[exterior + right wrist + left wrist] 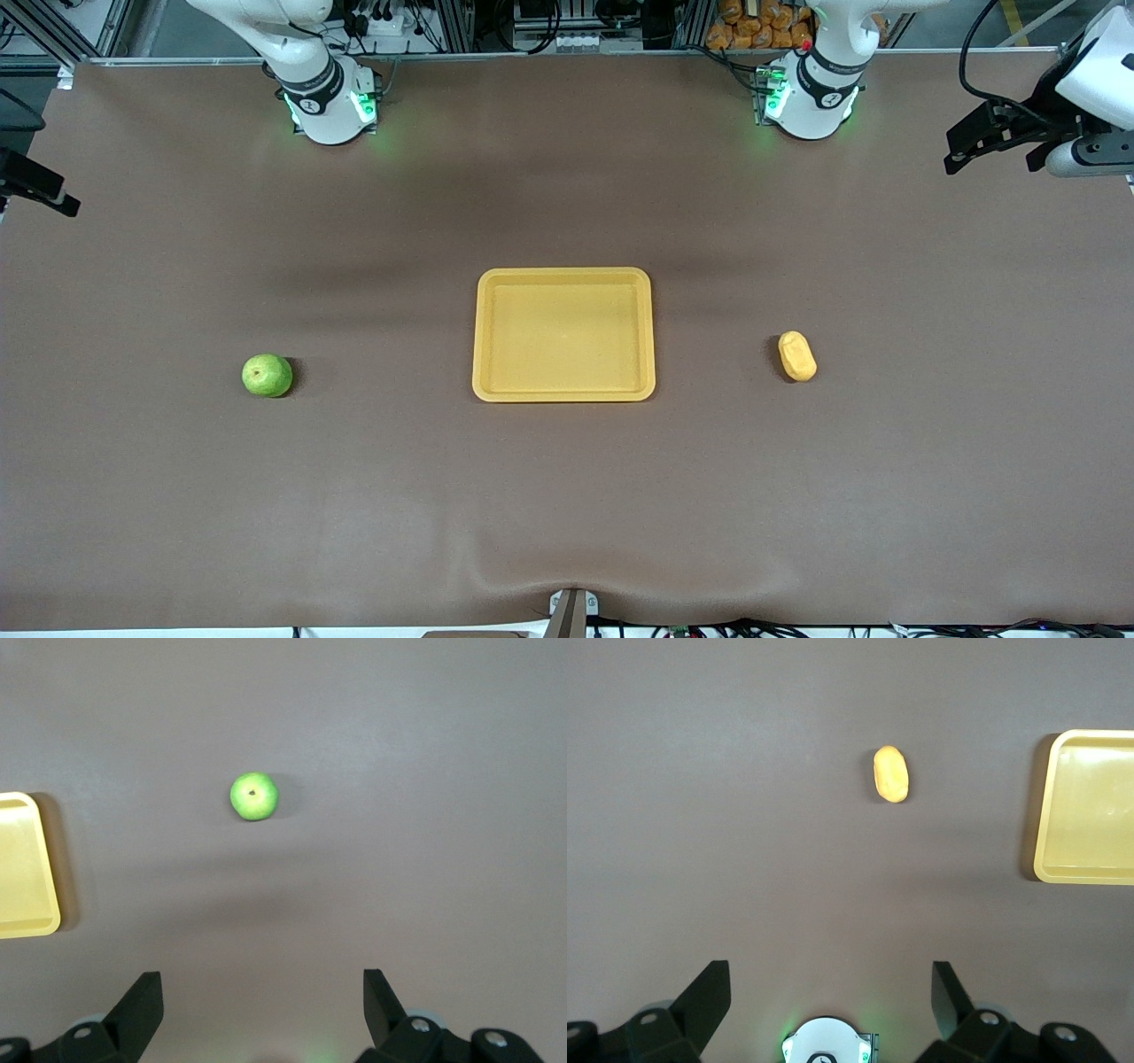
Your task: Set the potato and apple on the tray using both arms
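Nothing picked yet; tray empty mid-bench. Apple sits well off the tray toward the right arm's end, potato toward the left arm's end. Left hand fingers apart, high over bare bench short of potato; right hand likewise over apple's end. Descend centred, potato across its short axis. Nothing else on the bench, paths clear.

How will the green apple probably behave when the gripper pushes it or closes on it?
The apple looks round, so a sideways push would probably roll it across the flat table. Its skin looks smooth, so it may slip between the fingers unless gripped across the middle. It seems firm and should keep its shape.
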`<state>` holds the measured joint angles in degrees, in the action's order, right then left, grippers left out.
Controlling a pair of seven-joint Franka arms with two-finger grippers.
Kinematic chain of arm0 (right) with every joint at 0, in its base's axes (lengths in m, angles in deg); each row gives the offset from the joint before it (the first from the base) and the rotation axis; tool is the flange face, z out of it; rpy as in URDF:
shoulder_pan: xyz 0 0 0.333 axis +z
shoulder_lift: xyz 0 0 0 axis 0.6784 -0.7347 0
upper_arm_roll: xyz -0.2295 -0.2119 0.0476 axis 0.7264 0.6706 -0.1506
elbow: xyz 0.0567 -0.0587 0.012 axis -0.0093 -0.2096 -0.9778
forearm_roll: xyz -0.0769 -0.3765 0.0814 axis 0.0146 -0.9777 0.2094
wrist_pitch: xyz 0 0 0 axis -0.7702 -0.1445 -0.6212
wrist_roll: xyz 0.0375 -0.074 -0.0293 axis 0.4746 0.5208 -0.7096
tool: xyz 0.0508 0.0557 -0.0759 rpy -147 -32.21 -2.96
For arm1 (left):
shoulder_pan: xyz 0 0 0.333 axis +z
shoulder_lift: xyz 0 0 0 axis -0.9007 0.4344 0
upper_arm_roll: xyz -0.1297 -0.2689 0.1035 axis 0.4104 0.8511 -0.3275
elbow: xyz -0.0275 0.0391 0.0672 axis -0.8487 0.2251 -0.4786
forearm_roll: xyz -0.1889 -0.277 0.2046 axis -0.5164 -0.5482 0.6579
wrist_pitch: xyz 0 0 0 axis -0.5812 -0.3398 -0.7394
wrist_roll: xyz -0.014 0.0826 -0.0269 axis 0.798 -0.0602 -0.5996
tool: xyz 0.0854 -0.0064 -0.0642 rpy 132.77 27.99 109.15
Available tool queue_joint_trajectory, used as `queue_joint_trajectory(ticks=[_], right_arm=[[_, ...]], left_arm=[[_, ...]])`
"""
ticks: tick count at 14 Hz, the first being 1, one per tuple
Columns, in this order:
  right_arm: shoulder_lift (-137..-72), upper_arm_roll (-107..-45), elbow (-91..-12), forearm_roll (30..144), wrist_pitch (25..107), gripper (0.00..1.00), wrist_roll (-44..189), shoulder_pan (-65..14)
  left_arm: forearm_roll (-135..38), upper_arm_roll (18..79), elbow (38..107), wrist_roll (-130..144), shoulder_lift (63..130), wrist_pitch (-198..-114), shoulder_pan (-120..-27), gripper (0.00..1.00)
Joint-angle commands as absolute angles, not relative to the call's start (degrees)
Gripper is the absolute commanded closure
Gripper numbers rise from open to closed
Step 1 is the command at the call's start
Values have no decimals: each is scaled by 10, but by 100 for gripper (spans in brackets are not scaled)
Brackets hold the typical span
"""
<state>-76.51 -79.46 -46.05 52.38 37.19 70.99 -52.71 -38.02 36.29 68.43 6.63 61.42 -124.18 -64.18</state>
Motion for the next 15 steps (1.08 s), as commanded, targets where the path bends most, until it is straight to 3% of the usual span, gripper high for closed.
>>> queue_joint_trajectory(ticks=[1, 10, 15], right_arm=[[-754, -803, -458, 524, 366, 0, 720, -541], [-771, -806, -447, 525, 328, 0, 718, -538], [-849, -807, -449, 526, 417, 0, 655, -532]], left_arm=[[-381, 361, 665, 72, 624, -1233, -641, 0], [-388, 361, 635, 70, 647, -1233, -635, 0], [-387, 363, 636, 63, 653, -1233, -637, 0]])
